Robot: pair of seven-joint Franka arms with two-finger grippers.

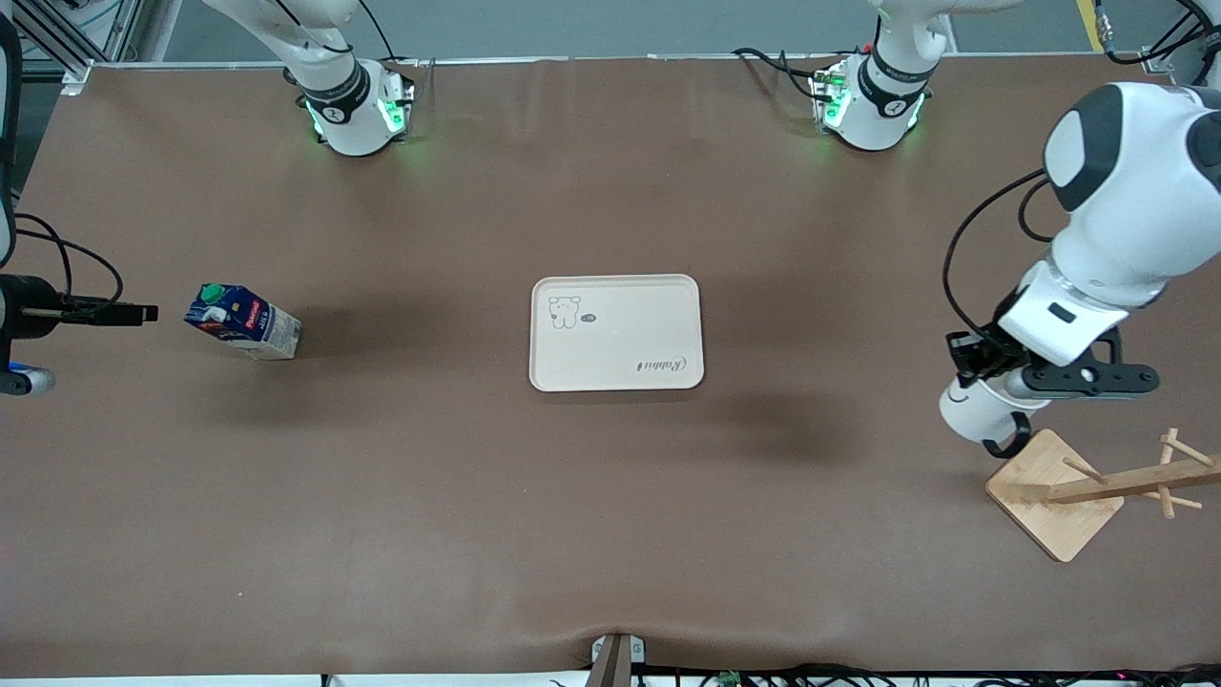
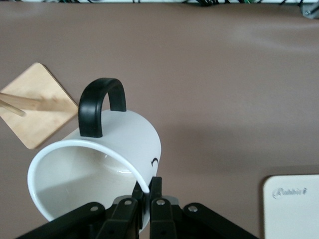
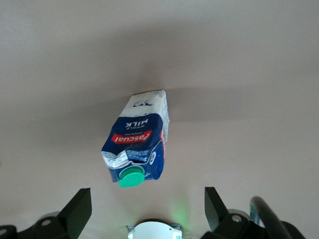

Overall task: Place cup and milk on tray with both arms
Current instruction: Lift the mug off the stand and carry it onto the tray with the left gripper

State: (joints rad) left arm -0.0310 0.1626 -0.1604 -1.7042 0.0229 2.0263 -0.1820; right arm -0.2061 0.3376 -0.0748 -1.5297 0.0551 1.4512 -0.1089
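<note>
The cream tray (image 1: 616, 332) lies at the table's middle; one corner shows in the left wrist view (image 2: 294, 204). My left gripper (image 2: 147, 191) is shut on the rim of the white cup (image 2: 114, 149), which is roughly upright with its black handle (image 2: 99, 104) out to the side. In the front view the gripper (image 1: 980, 367) holds the cup (image 1: 973, 410) above the table beside the wooden rack base, toward the left arm's end. The milk (image 1: 243, 322) stands toward the right arm's end. My right gripper (image 3: 147, 209) is open and empty, above the milk (image 3: 139, 142).
A square wooden rack base (image 1: 1054, 491) with a pegged post (image 1: 1135, 477) stands near the left arm's end, nearer the front camera than the cup; it also shows in the left wrist view (image 2: 37, 107). Brown table cloth surrounds the tray.
</note>
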